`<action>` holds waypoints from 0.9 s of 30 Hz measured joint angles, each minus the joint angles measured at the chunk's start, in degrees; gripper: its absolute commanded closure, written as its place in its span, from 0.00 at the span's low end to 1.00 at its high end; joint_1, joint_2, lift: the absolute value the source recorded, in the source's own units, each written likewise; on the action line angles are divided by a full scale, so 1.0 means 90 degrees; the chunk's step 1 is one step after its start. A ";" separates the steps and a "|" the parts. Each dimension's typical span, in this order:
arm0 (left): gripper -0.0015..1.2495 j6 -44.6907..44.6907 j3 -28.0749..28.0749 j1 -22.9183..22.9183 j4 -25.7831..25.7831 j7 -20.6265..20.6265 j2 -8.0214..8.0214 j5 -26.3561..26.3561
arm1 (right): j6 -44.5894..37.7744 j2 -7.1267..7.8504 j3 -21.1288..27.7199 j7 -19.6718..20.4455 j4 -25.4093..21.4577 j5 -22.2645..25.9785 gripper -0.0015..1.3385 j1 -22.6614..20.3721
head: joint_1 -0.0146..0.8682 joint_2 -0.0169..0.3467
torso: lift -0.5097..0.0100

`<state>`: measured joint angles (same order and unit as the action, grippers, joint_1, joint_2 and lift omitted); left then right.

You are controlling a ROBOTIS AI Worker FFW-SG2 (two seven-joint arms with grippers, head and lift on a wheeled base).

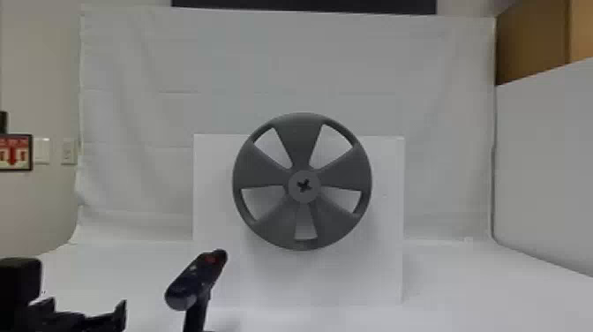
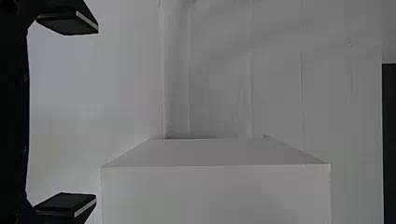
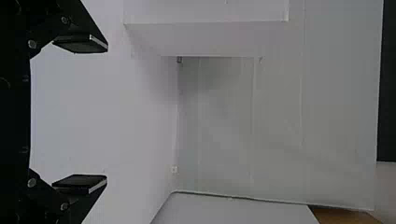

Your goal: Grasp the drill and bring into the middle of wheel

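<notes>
Presently at the approach stage, by judgement: the drill ungrasped, no carry begun.

Item, one drill (image 1: pixel 194 282): dark, with red marking on its upper part. Lies to the left of the wheel (image 1: pixel 302 181) and lower in the head view; handle downward, body slanting with its narrower end toward the wheel's side. Clear of both end effectors.

Item, one wheel: grey, five broad spokes, mounted upright before a white box (image 1: pixel 384 176) on the white desk (image 1: pixel 459 287). Hub (image 1: pixel 304 197) bears a cross-shaped recess (image 1: pixel 304 185), presumably the destination.

Item, left end effector (image 2: pixel 96 114): fingers well apart, nothing between them. In the head view, found at the lower left, beside the drill with a gap between.

Item, right end effector (image 3: pixel 106 113): fingers likewise well apart, nothing held; pointed toward the desk and backdrop in the right wrist view.

Next move, as judged: left end effector to go rightward to the drill, one finger to either side of the handle, then close firmly. Height to be kept on the handle, below the body. Hazard: a finger knocking the handle and toppling the piece. Thereafter: lift, level the narrow end, and align it with the recess.
</notes>
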<state>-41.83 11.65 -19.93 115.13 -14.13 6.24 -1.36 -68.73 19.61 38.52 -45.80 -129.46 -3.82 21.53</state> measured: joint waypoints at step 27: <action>0.02 -0.0001 0.0060 0.0047 -0.0009 0.0036 -0.0024 0.0029 | 0.0006 -0.0001 0.0049 -0.0001 0.0000 0.0034 0.22 0.0010 | 0.02 0.05 | 0.20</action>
<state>-41.84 12.18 -19.50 115.05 -13.81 6.02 -1.10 -68.68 19.60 38.96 -45.80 -129.46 -3.52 21.62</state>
